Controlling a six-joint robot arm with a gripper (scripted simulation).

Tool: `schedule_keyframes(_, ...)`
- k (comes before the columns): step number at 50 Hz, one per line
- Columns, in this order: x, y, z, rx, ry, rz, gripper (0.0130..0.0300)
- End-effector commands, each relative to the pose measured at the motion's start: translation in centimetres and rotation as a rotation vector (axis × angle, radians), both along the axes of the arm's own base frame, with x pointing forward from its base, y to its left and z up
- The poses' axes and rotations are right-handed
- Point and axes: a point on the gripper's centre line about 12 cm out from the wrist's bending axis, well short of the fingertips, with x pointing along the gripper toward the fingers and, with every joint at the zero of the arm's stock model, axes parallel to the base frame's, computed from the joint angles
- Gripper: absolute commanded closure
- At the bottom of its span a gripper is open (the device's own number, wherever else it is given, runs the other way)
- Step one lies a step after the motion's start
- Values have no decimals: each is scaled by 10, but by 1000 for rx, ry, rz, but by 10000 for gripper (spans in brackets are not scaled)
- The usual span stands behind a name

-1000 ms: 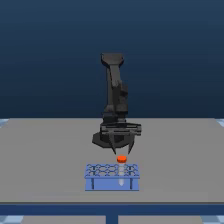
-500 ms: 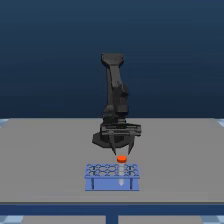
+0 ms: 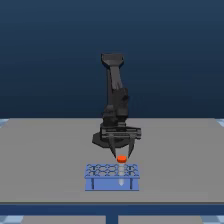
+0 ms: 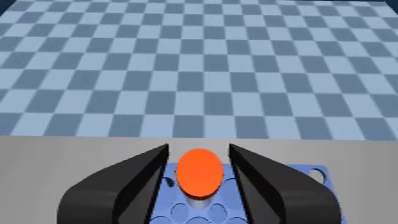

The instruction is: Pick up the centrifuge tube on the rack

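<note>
The blue rack [image 3: 102, 184] sits on the grey table in front of the arm's base. The centrifuge tube stands upright in one of its holes toward the exterior view's right, and its orange-red cap [image 3: 121, 159] rises above the grid. My gripper [image 3: 122, 155] hangs straight over it, open, one dark finger on each side of the cap. In the wrist view the cap [image 4: 199, 172] fills most of the gap between the fingers [image 4: 133, 185], with thin slits left on both sides. The rack's holes [image 4: 313, 181] show beneath. The tube's body is mostly hidden.
The grey table [image 3: 45, 160] stretches wide on both sides of the rack, with its front edge just below. Checkered blue floor [image 4: 195, 65] lies beyond the table in the wrist view. The black arm [image 3: 116, 100] stands behind the rack.
The gripper has sunk slightly, bringing its fingertips down around the orange-red cap. The tube and rack have not moved.
</note>
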Motion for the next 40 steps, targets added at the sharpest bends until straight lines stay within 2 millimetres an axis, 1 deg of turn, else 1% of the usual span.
schedule_keyframes(1,0,0,-4,10,-6,-10,130)
schedule_keyframes(23,0,0,-20,10,-6,-10,130)
schedule_keyframes(40,0,0,-22,10,-6,-10,130)
